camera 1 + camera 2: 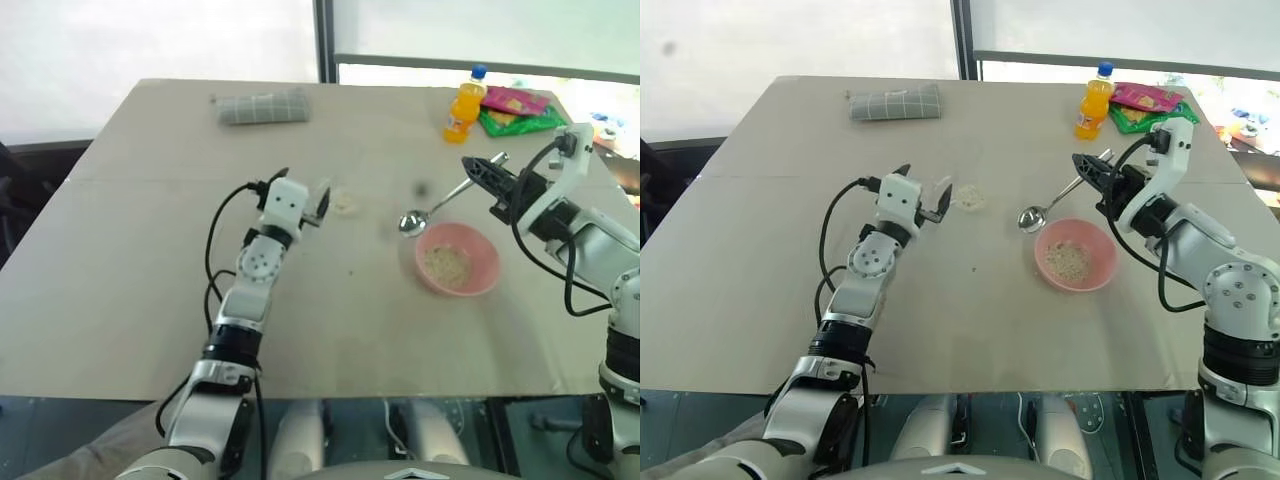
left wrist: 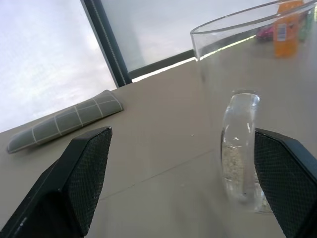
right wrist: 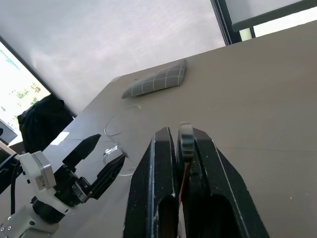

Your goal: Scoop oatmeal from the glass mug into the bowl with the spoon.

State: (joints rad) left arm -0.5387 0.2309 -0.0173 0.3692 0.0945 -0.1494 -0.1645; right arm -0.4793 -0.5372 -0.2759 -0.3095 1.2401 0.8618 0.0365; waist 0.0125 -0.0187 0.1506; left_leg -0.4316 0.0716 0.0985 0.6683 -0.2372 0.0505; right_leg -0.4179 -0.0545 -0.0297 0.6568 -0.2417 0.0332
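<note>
Pale oatmeal (image 1: 1070,260) already lies in the pink bowl (image 1: 1096,272) on the bench (image 1: 750,280); more remains in the glass mug (image 1: 968,196). Right end effector (image 1: 1087,166), clamped on the spoon (image 1: 1042,208), holds it beside the bowl. Left end effector (image 1: 932,198) brackets the mug's handle, jaws apart, so further scoops seem likely.

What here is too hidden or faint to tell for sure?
- Glass mug: its base is cut off in the left wrist view, so the amount of oatmeal left is unclear.
- Spoon: whether it carries anything is too small to see.
- Left gripper: whether it touches the mug is unclear.
</note>
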